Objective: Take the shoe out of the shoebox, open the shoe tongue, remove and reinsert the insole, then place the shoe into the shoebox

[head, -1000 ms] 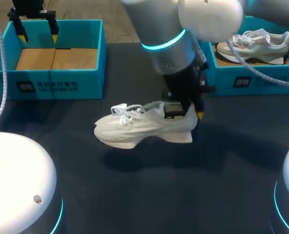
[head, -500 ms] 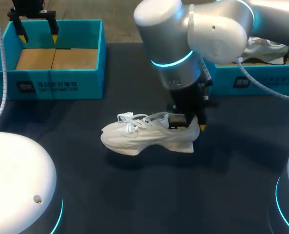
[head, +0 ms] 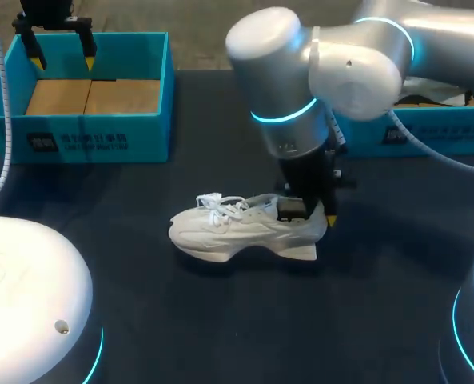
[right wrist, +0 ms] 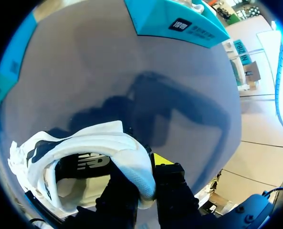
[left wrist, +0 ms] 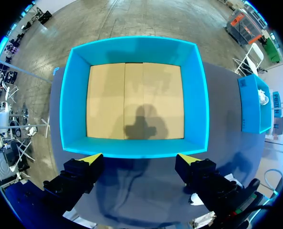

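Head overhead, wrists close, shoe (head: 237, 228) shared

My dark table (head: 221, 336) carries a white shoe (head: 237, 228) near its middle, sole down; I can't tell if it rests fully on the surface. Beyond the shoe to the left stands an open blue shoebox (head: 85, 138). Beyond it to the right is a second blue box (head: 428, 132).

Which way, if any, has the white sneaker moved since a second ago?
Yes: the white sneaker has shifted slightly right and nearer the camera, away from the empty blue shoebox.
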